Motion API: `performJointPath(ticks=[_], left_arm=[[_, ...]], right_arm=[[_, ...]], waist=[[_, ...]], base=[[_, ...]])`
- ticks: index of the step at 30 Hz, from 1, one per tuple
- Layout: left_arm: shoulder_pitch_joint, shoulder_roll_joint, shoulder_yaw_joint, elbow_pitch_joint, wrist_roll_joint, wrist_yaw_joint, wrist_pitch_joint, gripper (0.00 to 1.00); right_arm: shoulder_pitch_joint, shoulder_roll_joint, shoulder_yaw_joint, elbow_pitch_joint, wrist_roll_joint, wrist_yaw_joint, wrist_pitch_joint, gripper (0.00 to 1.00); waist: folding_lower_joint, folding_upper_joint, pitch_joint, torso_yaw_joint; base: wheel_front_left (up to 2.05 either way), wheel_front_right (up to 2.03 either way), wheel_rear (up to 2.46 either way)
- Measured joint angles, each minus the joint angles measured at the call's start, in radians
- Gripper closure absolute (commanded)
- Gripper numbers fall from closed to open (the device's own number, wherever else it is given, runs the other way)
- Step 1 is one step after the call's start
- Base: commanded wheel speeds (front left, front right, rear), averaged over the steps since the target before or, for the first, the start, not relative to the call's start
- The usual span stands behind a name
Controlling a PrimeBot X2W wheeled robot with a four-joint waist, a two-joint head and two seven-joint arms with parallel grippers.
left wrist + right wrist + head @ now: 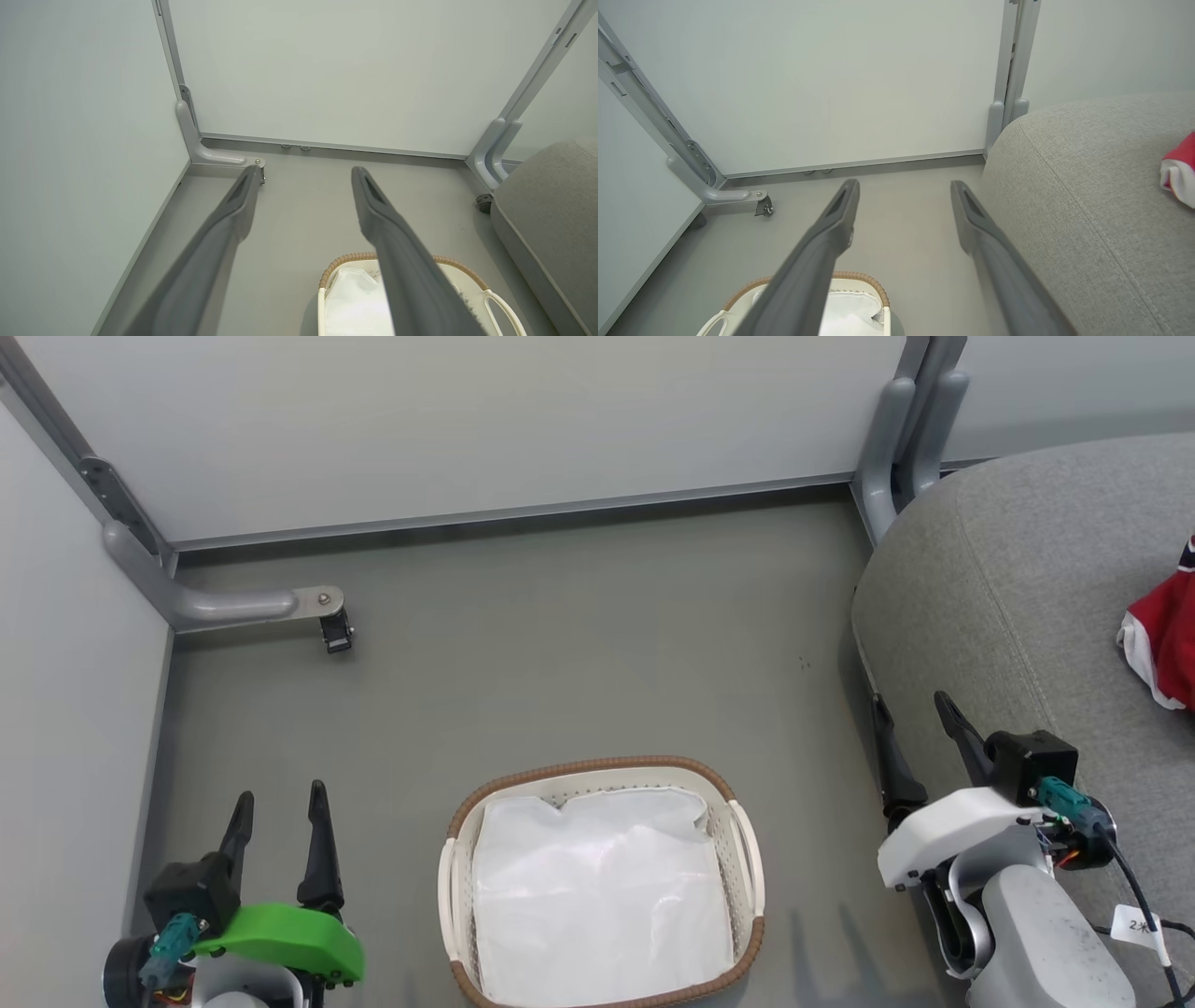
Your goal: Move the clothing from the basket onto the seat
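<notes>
Task apparently complete: the red clothing (1165,644) lies bunched on the grey seat (1008,579), cut off by the frame edge, so its long axis cannot be told. The basket (597,767) stands mouth-up on the floor (560,644), showing its white liner (597,887). The 2 arms flank it, left gripper (280,791) and right gripper (910,700), jaws spread and empty, likely parked clear.

Pale matte partition panels (523,420) fill the top of the frame and run down the left edge, held in grey metal posts (901,429) at the upper right. A grey support foot (233,605) with a small black caster (336,633) juts from the left corner onto the plain grey-green floor (579,653), evenly lit
</notes>
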Motion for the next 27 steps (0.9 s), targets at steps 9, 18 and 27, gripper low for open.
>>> performJointPath(ticks=[9, 18, 27], left_arm=[[0.045, -0.008, -0.025, -0.011, -0.038, 0.000, 0.000, 1.00], [0.059, -0.016, -0.023, 0.026, -0.114, 0.000, 0.030, 1.00], [0.059, -0.016, -0.010, -0.001, -0.273, 0.000, 0.071, 1.00]], right_arm=[[0.047, 0.001, -0.001, -0.005, 0.007, 0.000, 0.000, 1.00], [0.083, 0.010, -0.013, 0.024, 0.087, 0.000, 0.033, 1.00], [0.094, 0.010, -0.026, -0.015, 0.248, 0.000, 0.071, 1.00]], waist=[[0.0000, 0.0000, -0.038, 0.012], [0.0000, 0.0000, -0.041, 0.013], [0.0000, 0.0000, -0.046, 0.014]], base=[[0.00, 0.00, 0.00], [0.00, 0.00, 0.00], [0.00, 0.00, 0.00]])
